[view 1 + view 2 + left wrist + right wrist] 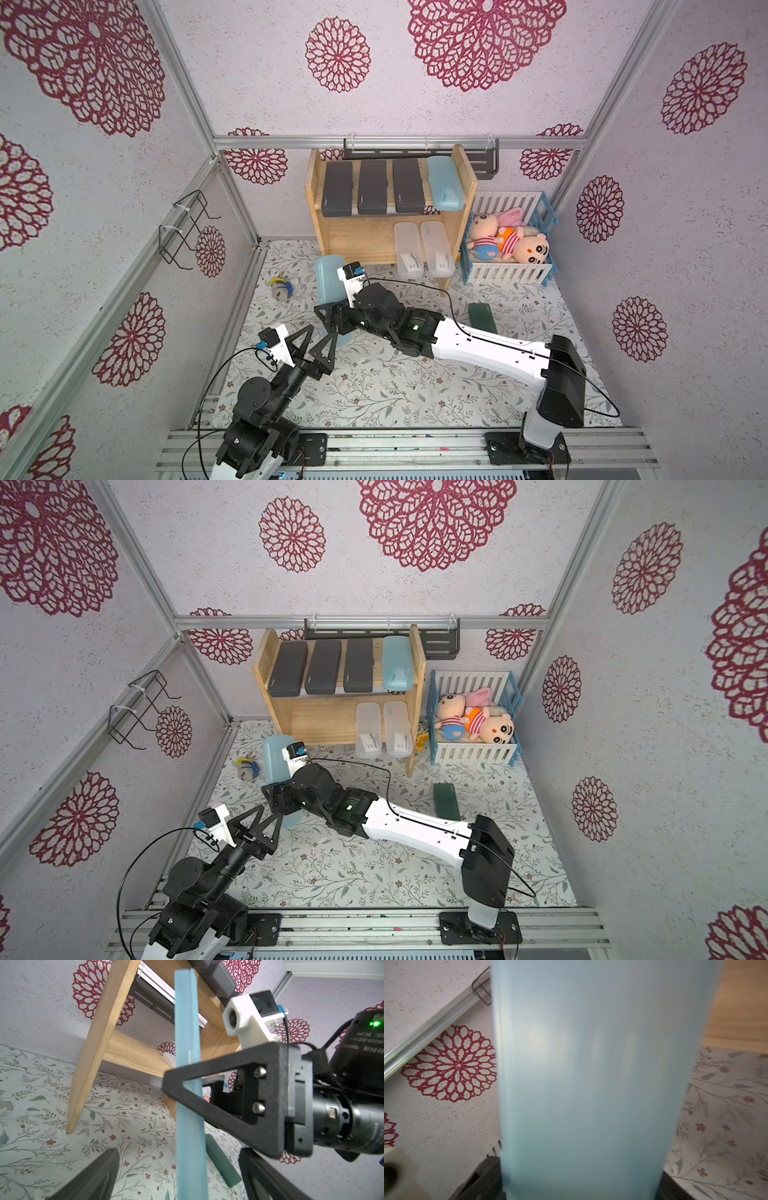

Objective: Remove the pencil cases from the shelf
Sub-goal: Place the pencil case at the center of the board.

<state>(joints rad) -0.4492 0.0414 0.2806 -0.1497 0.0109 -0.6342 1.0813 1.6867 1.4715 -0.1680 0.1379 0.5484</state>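
Translucent lt-blue oblong plastic pencil case point(328, 278) is off the light-wood two-tier shelf point(357, 245), clamped across its width by R gripper point(328, 322), over floral mat point(374, 390) just before the shelf. L gripper point(318, 345) has jaws wide apart, straddling the case's near end w/o touching. The dark green plastic case point(482, 318) lies well apart on the mat, w/ open mat btwn.

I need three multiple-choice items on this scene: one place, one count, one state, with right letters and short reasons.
1. Where is the dark green case? A wall rack; B crate; C table mat.
2. Count of dark grey cases on the shelf: A two; B three; C five.
3. The left gripper has its fingers: A open; B shut on a clear case; C out of view.
C: it lies on the mat. B: three lie side by side on top. A: the fingers stand spread apart.
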